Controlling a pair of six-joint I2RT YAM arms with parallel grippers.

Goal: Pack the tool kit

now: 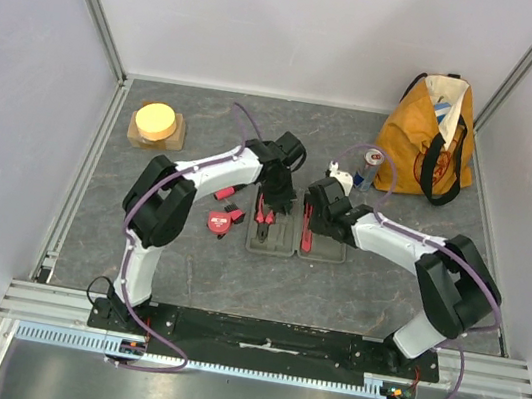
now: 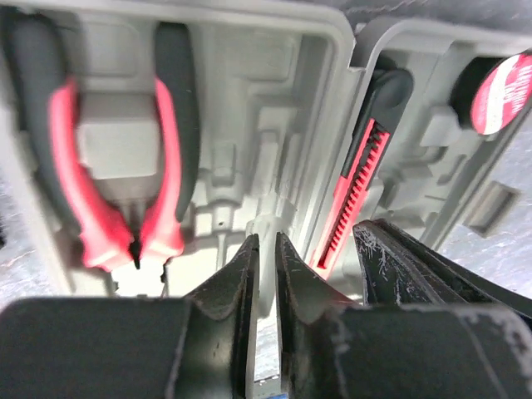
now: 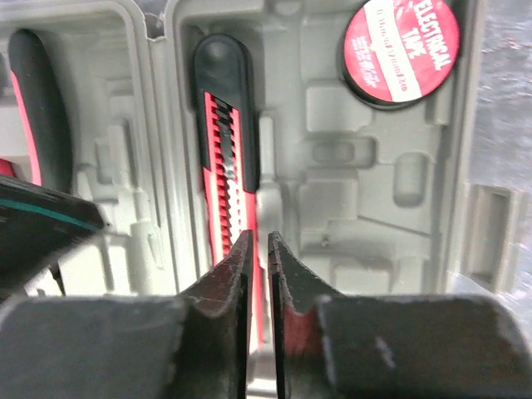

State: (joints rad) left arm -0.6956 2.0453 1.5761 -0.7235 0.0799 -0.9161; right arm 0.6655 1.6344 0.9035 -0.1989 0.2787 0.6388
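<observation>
Just ahead of the left gripper (image 2: 266, 249), barely parted and empty, the pliers (image 2: 66, 166) sit bedded in the open tool kit (image 2: 241, 100). Ahead of the right gripper (image 3: 258, 245), likewise slightly ajar and holding nothing, lie the cutter (image 3: 224, 150) and tape roll (image 3: 401, 51). Left of the left gripper, a red tool (image 1: 225, 221) waits outside the kit. Packing looks partly done, with recesses bare and the case unclosed.

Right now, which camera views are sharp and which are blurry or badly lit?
Top external: evenly lit, sharp, soft shadows only, though the tool kit looks tiny. Left wrist: jaws dark and blurred up close, pliers soft with overexposed red handles. Right wrist: jaws blurred too, but the cutter and the tape roll label read clearly.
</observation>
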